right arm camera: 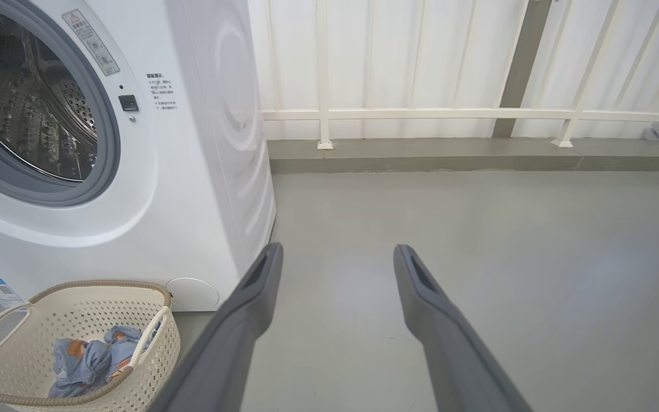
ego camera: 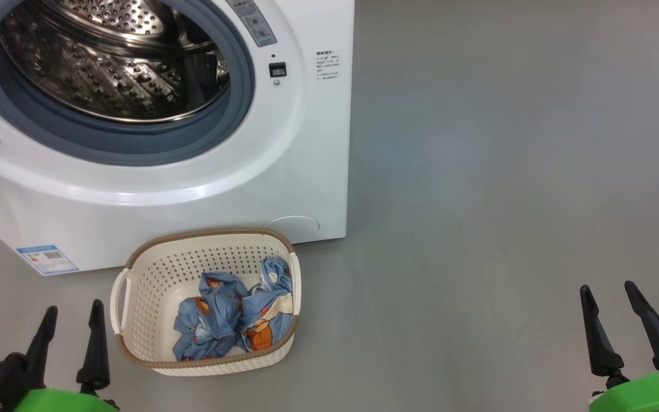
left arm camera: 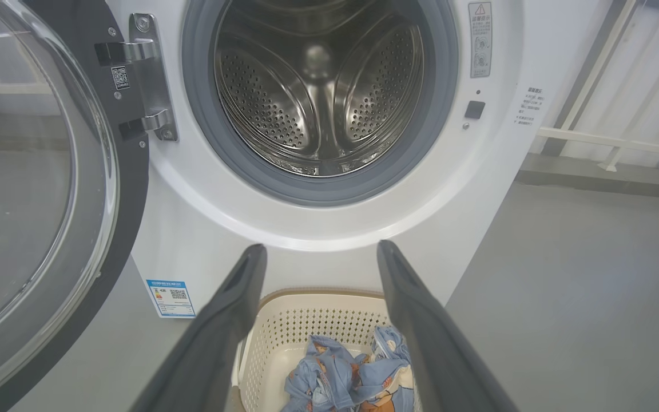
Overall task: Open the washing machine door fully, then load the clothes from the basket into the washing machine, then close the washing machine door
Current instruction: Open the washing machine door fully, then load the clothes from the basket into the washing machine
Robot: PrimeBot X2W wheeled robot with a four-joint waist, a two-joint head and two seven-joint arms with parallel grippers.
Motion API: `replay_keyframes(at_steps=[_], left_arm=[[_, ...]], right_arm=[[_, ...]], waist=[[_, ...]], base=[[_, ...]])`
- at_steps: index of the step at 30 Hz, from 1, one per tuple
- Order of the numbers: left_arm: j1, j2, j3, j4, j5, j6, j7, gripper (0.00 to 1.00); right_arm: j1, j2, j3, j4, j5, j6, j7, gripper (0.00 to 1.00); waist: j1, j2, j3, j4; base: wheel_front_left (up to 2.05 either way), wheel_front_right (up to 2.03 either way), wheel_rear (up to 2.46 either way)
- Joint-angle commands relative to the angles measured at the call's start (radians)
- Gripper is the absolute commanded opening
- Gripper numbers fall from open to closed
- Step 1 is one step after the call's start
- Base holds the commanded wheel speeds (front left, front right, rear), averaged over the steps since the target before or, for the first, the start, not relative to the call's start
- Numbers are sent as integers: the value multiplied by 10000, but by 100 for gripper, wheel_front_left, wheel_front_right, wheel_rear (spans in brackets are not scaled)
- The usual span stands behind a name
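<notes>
Cream basket point(ego camera: 152, 280) on grey floor point(ego camera: 507, 200), close before washing machine point(ego camera: 306, 171). Clothes point(ego camera: 232, 315) bunched inside, toward basket's right end. Washing machine door point(left arm camera: 129, 229) swung wide open, standing left of basket. I see left end effector point(ego camera: 75, 306) low, just left of basket, fingers spread, released, pointing toward machine front. Right end effector point(ego camera: 607, 286) well right of basket, above floor, same forward pose, fingers apart, grasping nothing.

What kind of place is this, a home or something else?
Probably a laundry corner set up in a workshop or test hall rather than a home: a white washing machine stands on a bare grey floor, a basket of clothes before it, and white panelled partitions behind.
</notes>
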Motion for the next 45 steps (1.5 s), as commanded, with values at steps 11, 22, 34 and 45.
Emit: replay_keyframes(at_steps=[11,22,34,45], left_arm=[[-204,288,364,-116,41,-13,-63,100],[-411,375,263,-64,-25,-13,-63,100],[-615,286,275,80,191,-13,-63,100],[-598,55,214,132,296,-13,-63,100]], right_arm=[[-95,-38,152,-298,-137,14,-120,100],[-252,-16,182,-290,-102,14,-120,100],[-359,28,202,-269,-74,14,-120,100],[-385,65,316,-253,-70,14,-120,100]], waist=[[0,-1,70,9],[0,-1,237,42],[0,-1,401,66],[0,-1,368,113]], base=[[1,-3,3],[60,-136,76],[92,-115,23],[4,-4,0]])
